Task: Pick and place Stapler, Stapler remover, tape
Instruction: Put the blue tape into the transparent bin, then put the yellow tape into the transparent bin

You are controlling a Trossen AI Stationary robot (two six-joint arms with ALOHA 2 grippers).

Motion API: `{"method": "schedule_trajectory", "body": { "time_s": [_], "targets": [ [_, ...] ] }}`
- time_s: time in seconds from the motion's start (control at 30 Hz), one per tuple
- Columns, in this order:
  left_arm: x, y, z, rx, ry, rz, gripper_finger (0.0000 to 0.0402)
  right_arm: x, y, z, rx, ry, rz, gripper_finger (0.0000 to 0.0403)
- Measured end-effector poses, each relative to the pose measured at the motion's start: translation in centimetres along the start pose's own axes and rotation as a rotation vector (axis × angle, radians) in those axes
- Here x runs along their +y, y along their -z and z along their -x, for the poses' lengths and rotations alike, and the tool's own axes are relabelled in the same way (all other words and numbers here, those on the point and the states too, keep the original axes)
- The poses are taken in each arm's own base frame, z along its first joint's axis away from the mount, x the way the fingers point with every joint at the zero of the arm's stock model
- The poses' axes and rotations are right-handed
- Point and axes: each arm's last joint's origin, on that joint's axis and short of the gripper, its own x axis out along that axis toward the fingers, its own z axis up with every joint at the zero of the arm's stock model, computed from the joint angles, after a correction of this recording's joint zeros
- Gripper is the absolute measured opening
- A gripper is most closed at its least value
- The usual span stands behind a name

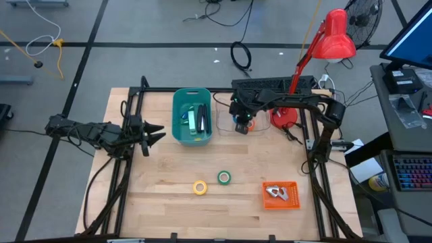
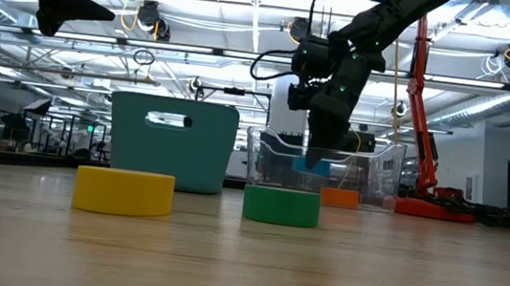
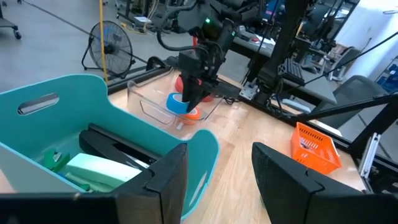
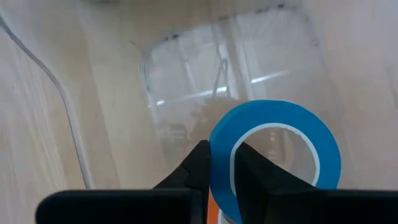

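The blue tape roll (image 4: 277,146) is hanging inside the clear bin (image 3: 149,102), its rim pinched by the right gripper (image 4: 219,163). An orange roll (image 2: 339,197) is lying just beneath. Next comes letting go. The left gripper (image 3: 214,177) is waiting, spread, by the teal bin (image 1: 192,116).

We cannot make out the pale pieces in the orange basket (image 1: 281,196) (too small), but the teal bin (image 1: 192,116) shows most of its contents from above.

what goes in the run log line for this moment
right gripper: shut on blue tape, over clear bin | left gripper: open, idle beside teal bin
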Motion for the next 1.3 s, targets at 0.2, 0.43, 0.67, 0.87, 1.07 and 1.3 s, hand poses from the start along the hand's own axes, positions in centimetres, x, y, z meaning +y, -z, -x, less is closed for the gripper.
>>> {"method": "schedule_trajectory", "body": {
  "time_s": [0.2,0.43,0.67,0.87,1.07,1.3],
  "targets": [
    [0.0,0.0,0.0,0.0,-0.001,-0.002,0.0179,0.1,0.0,0.0,-0.001,-0.015,0.001,0.0042],
    [0.0,0.0,0.0,0.0,-0.001,-0.004,0.0179,0.2,-0.5,0.0,-0.058,-0.077,0.01,0.0047],
    [0.0,0.0,0.0,0.0,-0.002,-0.005,0.0179,0.2,-0.4,0.0,-0.053,-0.079,-0.009,0.0071],
    [0.0,0.0,0.0,0.0,-0.002,-0.004,0.0179,0.2,-0.2,0.0,-0.031,-0.082,-0.01,0.0099],
    [0.0,0.0,0.0,0.0,-0.001,-0.002,0.0179,0.2,-0.1,0.0,-0.024,-0.079,-0.015,0.0124],
    [-0.1,-0.2,0.0,-0.015,0.005,0.032,0.0179,0.6,-0.6,2.8,-0.123,-0.061,0.009,0.0125]
  ]
}}
